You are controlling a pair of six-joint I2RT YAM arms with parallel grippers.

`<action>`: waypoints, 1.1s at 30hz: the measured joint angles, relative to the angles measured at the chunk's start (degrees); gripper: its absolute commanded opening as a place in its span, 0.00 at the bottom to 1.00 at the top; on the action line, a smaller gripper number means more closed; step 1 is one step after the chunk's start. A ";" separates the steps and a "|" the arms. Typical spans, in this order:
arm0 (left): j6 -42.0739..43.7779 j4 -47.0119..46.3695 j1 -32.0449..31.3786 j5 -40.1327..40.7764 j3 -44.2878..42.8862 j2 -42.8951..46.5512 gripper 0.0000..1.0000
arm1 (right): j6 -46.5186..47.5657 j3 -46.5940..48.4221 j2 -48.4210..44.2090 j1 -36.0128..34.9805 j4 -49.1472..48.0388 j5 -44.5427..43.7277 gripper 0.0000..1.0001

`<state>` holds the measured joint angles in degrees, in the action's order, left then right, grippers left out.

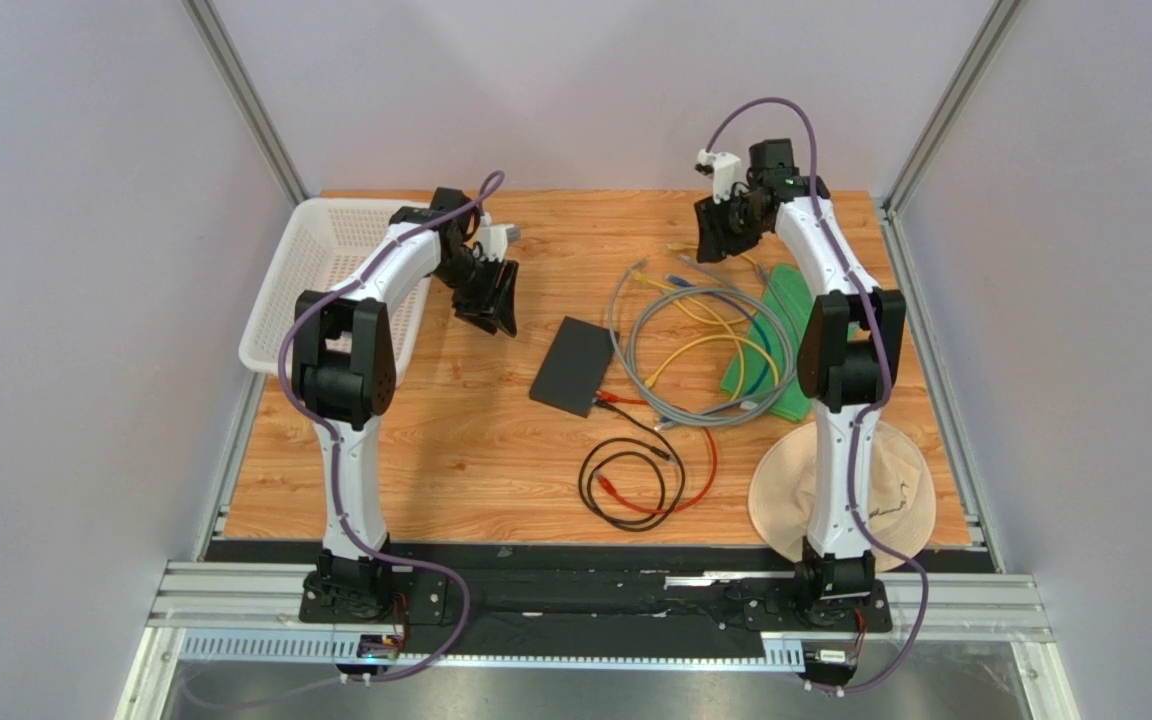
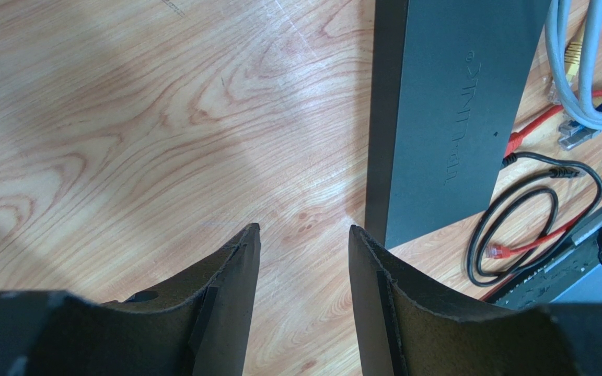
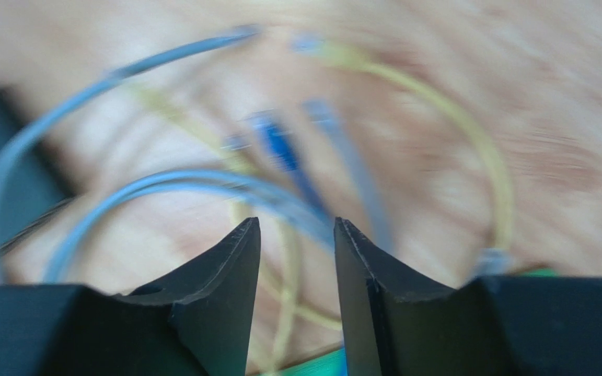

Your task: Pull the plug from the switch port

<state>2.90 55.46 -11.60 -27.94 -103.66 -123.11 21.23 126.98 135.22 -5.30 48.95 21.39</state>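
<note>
Switch (image 1: 572, 366) lies flat mid-worktop (image 1: 447, 465), its long axis running roughly near to far, with cables (image 1: 695, 323) along its right edge. Left end effector (image 1: 489, 305), jaws apart and empty, hangs near its far-left corner and is the nearer. Right end effector (image 1: 717, 233), also parted and empty, sits beyond the cables. Seated plug not discernible.

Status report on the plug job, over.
Left gripper open over table beside switch. Right gripper open above grey cables, holding nothing. Whether a plug sits in the switch: cannot tell.
</note>
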 measured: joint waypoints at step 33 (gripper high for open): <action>-1.99 -0.37 -1.49 -2.64 3.26 0.63 0.55 | 7.37 -5.22 4.81 -20.35 16.63 8.83 0.25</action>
<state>0.91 55.09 -13.08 -30.59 -100.40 -122.48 28.60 121.75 140.03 -25.65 65.58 30.22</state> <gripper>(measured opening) 0.545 0.230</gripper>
